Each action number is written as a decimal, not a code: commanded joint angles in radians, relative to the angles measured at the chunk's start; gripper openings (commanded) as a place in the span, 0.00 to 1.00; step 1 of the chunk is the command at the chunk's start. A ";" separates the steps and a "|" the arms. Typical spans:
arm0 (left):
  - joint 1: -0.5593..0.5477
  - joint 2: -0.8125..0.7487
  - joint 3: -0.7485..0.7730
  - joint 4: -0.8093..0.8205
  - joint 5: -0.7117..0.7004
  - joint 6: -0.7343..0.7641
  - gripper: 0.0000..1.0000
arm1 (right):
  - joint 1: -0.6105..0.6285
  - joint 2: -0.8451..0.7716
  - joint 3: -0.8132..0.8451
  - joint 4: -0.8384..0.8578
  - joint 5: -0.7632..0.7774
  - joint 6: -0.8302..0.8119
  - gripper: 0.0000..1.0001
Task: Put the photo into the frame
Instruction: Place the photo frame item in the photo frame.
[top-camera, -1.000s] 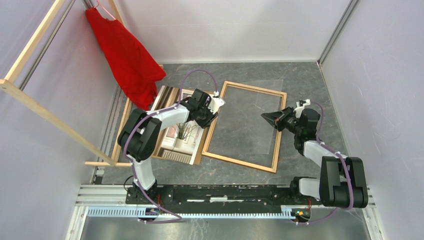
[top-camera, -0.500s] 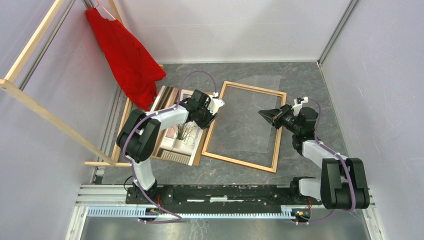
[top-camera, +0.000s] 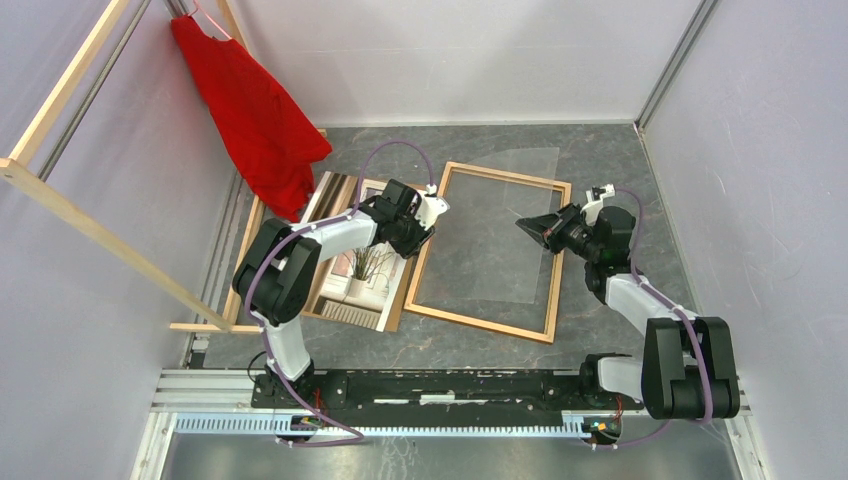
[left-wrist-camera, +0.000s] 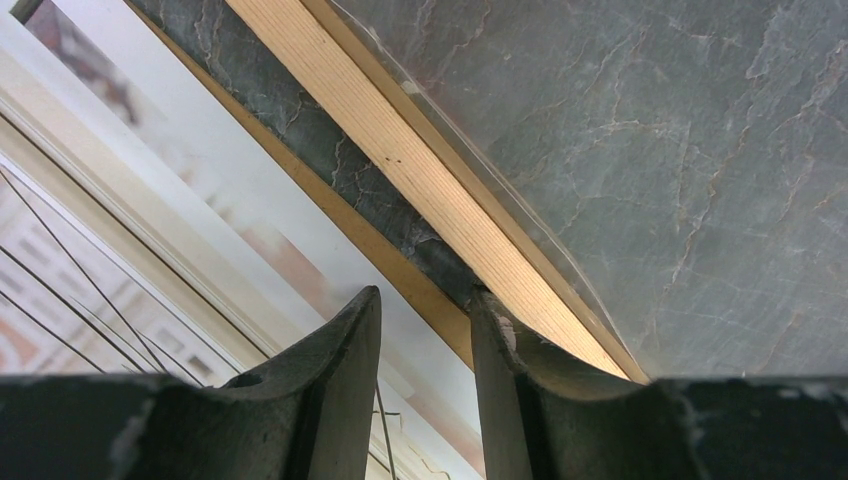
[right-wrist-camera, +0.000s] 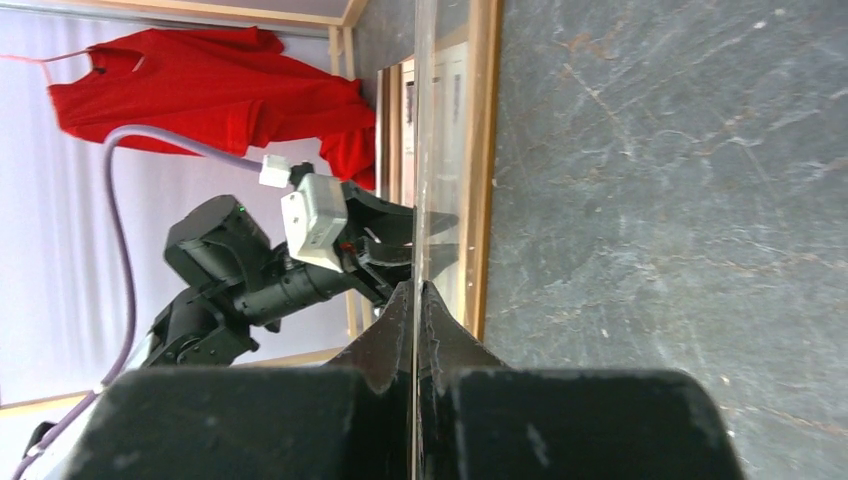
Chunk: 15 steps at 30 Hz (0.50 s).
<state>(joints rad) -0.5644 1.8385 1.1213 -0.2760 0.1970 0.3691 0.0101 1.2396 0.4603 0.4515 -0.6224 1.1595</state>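
Grey stone-patterned tabletop (top-camera: 610, 160). Thin orange-brown wooden rectangular frame (top-camera: 478, 326) lies flat mid-tabletop, the grey surface showing through its opening. Clear transparent sheet (top-camera: 490, 245) sits over the frame, one far corner reaching past the far rail. Glossy rectangular photo of a spiky green plant (top-camera: 365, 268) lies on a brown board (top-camera: 396, 312) toward the left edge, just beside the frame and outside it. Right tool (top-camera: 522, 227) is pinched closed on the sheet's right edge. Left tool (left-wrist-camera: 425, 300): narrow gap, holding nothing, tips at the frame's left rail.

Overhead plus wrist close-ups on frame (top-camera: 478, 325)
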 joint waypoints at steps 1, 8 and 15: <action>-0.025 -0.012 -0.020 -0.040 0.093 0.001 0.45 | -0.005 -0.005 0.015 -0.085 0.044 -0.102 0.00; -0.025 -0.011 -0.014 -0.041 0.090 0.002 0.45 | -0.061 0.025 0.034 -0.145 0.048 -0.204 0.00; -0.026 -0.006 -0.012 -0.040 0.088 0.002 0.45 | -0.061 0.043 0.046 -0.105 0.036 -0.238 0.01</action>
<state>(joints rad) -0.5652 1.8385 1.1213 -0.2779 0.1978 0.3691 -0.0544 1.2758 0.4614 0.2932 -0.6003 0.9707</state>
